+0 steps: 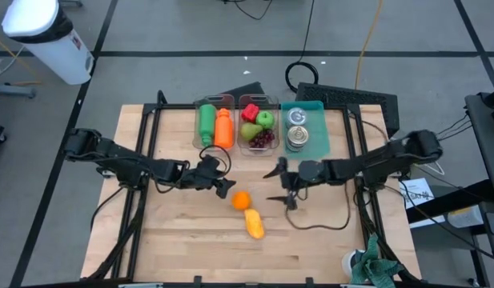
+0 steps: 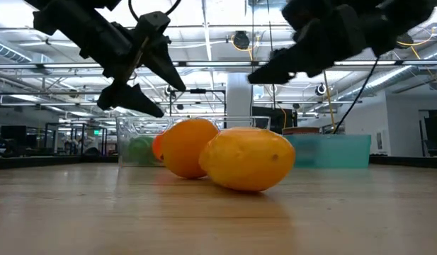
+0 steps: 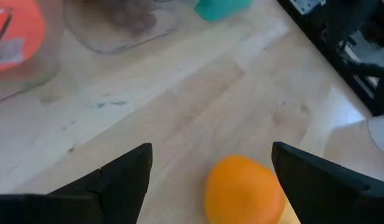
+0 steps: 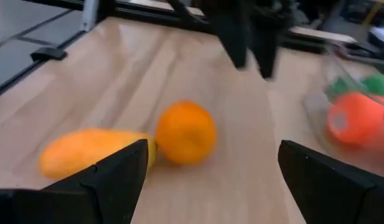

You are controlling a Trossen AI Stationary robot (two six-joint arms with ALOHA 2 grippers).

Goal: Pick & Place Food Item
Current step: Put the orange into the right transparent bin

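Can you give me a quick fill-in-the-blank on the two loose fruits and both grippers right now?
1. The orange lies on the table beside the yellow ____.
2. The left gripper is open and holds ____.
3. The right gripper is ____.
4. The green and orange bottles lie in a clear ____.

Missing words: mango; nothing; open; container

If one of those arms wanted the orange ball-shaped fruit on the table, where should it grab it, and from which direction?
Probably across its widest middle, coming down from above. The orange is round, so any pair of opposite sides suits. The yellow mango lies right against it on the near side, so the fingers are best placed on the two sides clear of that. The left gripper, open, hovers just beside the orange and looks best placed.
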